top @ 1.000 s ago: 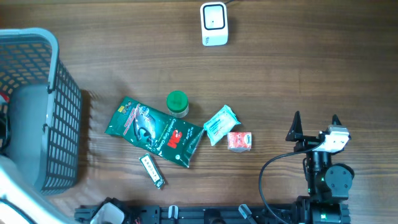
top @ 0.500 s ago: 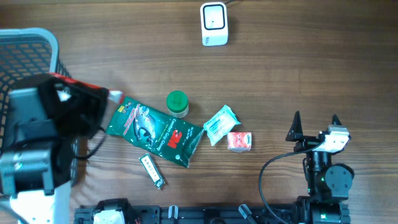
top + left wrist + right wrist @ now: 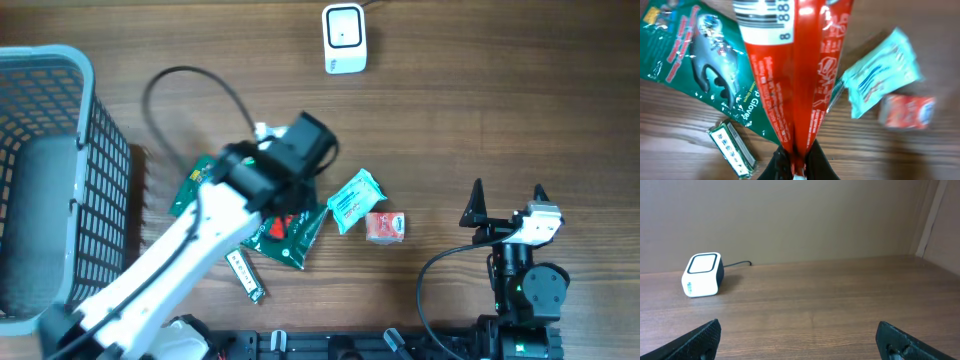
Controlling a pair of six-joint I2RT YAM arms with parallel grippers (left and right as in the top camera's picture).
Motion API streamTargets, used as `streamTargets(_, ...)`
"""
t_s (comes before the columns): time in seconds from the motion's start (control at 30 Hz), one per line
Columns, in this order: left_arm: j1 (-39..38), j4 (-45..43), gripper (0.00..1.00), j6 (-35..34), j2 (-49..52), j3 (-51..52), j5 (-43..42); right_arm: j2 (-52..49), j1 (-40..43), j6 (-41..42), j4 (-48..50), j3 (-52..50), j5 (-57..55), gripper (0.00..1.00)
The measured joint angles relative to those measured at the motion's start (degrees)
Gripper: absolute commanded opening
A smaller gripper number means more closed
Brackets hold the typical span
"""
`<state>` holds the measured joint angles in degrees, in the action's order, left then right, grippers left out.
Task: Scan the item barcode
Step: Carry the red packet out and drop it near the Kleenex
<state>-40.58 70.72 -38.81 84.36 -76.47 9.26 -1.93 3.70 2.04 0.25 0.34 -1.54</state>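
Note:
In the left wrist view my left gripper is shut on the bottom edge of a glossy red packet. A white barcode label shows at the packet's top. From overhead the left arm hangs over the items mid-table and hides the packet. The white scanner stands at the table's far edge, well beyond the arm, and also shows in the right wrist view as the scanner. My right gripper rests at the front right, open and empty, its fingers wide apart.
A grey basket stands at the left. On the table lie a green gloves pack, a teal wipes packet, a small red box and a green-and-white stick pack.
The left arm has swung out of the basket and to the right, now over the green pack with the red packet in its grip. The right arm has not moved.

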Motion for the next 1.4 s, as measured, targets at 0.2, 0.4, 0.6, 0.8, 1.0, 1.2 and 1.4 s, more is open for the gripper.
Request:
streamTargets(0.2, -7.0, -1.6, 0.04, 11.5, 12.3, 0.0, 0.8, 0.0, 0.0, 0.0, 0.0, 0.0, 0.0, 1.00)
streamTargets(0.4, -11.3, -4.7, 0.04, 22.8, 19.8, 0.5, -3.4, 0.0, 0.0, 0.0, 0.0, 0.0, 0.0, 1.00)
streamTargets(0.6, -12.8, -9.7, 0.84, 31.6, 20.0, 7.4, -8.3, 0.0, 0.0, 0.0, 0.0, 0.0, 0.0, 1.00)
streamTargets(0.8, -12.8, -14.0, 1.00, 33.6, 20.1, 10.2, -9.0, 0.0, 0.0, 0.0, 0.0, 0.0, 0.0, 1.00)
streamTargets(1.0, -12.8, -12.6, 1.00, 33.9, 20.0, 6.2, -9.0, 0.0, 0.0, 0.0, 0.0, 0.0, 0.0, 1.00)
streamTargets(1.2, -12.8, -13.9, 1.00, 33.9, 13.8, -2.6, -8.6, 0.0, 0.0, 0.0, 0.0, 0.0, 0.0, 1.00)
streamTargets(1.4, -12.3, -20.5, 1.00, 33.9, 5.0, -5.1, -6.0, 0.0, 0.0, 0.0, 0.0, 0.0, 0.0, 1.00)
